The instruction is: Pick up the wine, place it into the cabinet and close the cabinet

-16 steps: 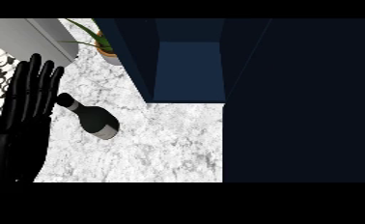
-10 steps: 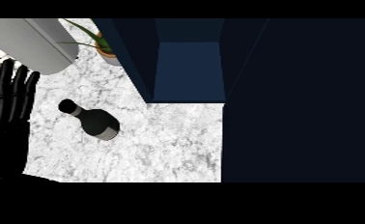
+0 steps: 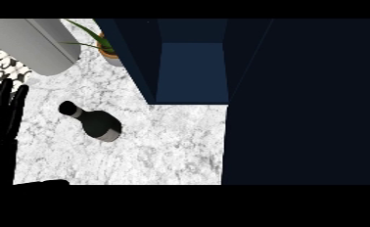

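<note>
Wine [image 3: 92, 122]: stood upright on the counter [image 3: 173, 143], left of centre, untouched.
Cabinet [image 3: 192, 69]: open at upper centre, left ready to receive the wine.
Left hand [image 3: 10, 111]: seen at left edge, fingers straight, nothing held (resting).
Right hand: not seen.

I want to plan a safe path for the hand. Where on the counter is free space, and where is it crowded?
Bare marble lies below and right of the wine bottle, up to the cabinet, whose shelf also looks bare. The top left is crowded: a grey cylinder and a potted plant. The left hand rests open at the left edge.
</note>
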Motion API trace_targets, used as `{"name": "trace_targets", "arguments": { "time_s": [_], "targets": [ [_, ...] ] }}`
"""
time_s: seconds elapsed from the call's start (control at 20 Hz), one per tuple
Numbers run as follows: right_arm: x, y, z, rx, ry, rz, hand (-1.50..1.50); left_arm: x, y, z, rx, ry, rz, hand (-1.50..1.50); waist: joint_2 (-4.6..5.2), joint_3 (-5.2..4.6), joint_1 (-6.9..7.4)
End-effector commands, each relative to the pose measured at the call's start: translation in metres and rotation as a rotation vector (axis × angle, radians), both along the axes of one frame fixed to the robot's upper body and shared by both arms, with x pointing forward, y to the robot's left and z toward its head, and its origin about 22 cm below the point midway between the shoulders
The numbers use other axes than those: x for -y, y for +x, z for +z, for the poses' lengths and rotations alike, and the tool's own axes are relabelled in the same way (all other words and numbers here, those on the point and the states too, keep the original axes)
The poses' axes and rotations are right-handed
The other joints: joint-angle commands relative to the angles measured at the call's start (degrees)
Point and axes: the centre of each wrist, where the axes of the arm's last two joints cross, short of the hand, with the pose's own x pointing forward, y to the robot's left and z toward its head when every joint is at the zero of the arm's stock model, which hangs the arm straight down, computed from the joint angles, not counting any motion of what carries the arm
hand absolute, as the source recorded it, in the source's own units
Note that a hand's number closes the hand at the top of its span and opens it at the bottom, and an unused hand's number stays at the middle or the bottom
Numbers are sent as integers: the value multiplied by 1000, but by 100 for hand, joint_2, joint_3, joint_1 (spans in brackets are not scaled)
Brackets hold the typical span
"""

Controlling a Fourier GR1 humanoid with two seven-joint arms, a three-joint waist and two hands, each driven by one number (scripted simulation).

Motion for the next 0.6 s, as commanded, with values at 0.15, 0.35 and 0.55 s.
{"name": "trace_targets", "arguments": {
  "time_s": [0.15,0.35,0.55],
  "targets": [
    [-2,-16,43,-2,2,32,-150,14,-16,38,-5,-36,18,-150,6,3,-9],
    [-20,-6,55,-4,7,32,-150,15,-19,42,-8,-38,18,-150,7,-1,13],
    [-21,-14,67,-6,27,47,-150,7,-7,58,-46,-36,30,-150,7,-1,-12]
  ]
}}
